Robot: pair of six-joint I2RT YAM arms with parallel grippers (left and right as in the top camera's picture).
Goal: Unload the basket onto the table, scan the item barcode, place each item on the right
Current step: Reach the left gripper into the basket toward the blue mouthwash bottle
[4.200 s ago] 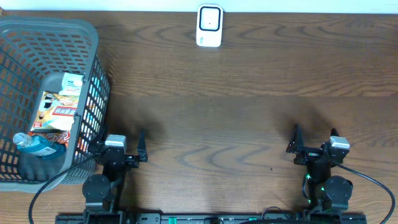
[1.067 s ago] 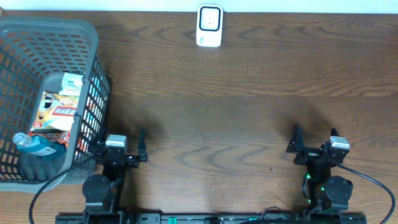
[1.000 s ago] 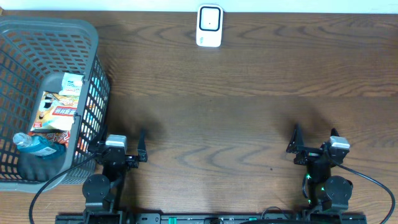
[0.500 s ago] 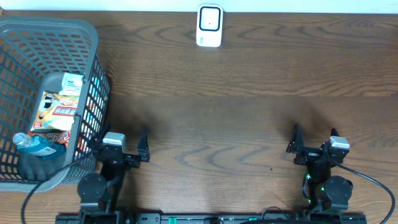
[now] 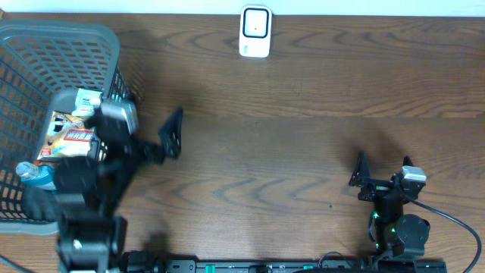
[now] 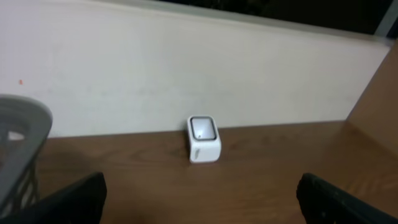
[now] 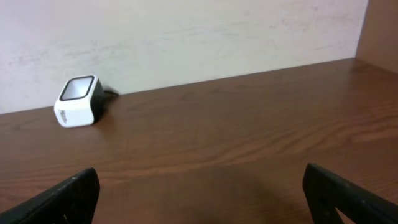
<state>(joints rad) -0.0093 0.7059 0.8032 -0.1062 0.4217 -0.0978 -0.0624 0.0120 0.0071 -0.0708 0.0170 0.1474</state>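
Left hand (image 5: 148,125), fingers (image 5: 173,133) spread wide, hovers beside the grey basket (image 5: 61,30).

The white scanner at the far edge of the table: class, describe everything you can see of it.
The scanner is a small white box with rounded corners, seemingly plastic, with a grey window on its sloped top face. It stands upright on the wooden table, close to the pale wall. Only the table touches it; a dark cable may leave its back.

Overhead looks straight down on the worktop (image 5: 303,136); both wrist views skim low across it toward the wall (image 6: 186,74) (all share the white scanner (image 5: 255,32)).
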